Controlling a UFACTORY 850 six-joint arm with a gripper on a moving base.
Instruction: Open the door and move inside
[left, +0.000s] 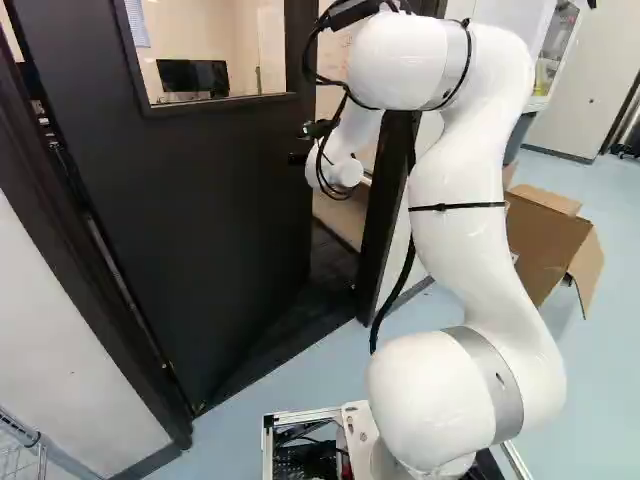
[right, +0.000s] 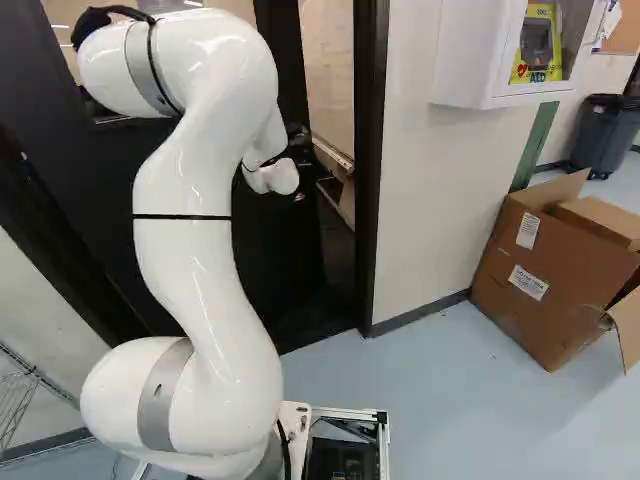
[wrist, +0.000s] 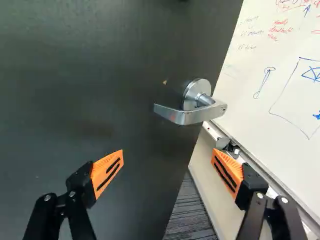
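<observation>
- Presently listed: one black, flat-faced door (left: 240, 200) with a rectangular window (left: 270, 80), its slab spanning eight to eleven o'clock in the left base view; ajar, with a gap beside the black door frame (right: 371, 150).
- Lever handle, silver metal, on a round rose (wrist: 192, 111): mounted near the door's free edge; in the wrist view, at one o'clock from the midpoint between the fingertips, twelve being straight ahead; untouched by either finger.
- Gripper, black, two-fingered, orange-padded (left: 298, 158): fingers spread wide, nothing clamped; one finger before the door face, the other before the whiteboard side.
- Arm, glossy white with grey bands (left: 455, 170): rising from six o'clock toward one in the left base view, its wrist near the door.
- Whiteboard, white, marked in red and blue (wrist: 270, 65): beyond the door's edge, at two o'clock from the gripper.
- Carton, brown cardboard, flaps open (right: 560, 270): on the pale blue floor (right: 440, 400), between three and four o'clock in the right base view.
- Wall cabinet, white, holding a yellow device (right: 465, 50): between one and two o'clock, same view.
- Bin, dark grey plastic (right: 604, 135): at two o'clock, same view.
</observation>
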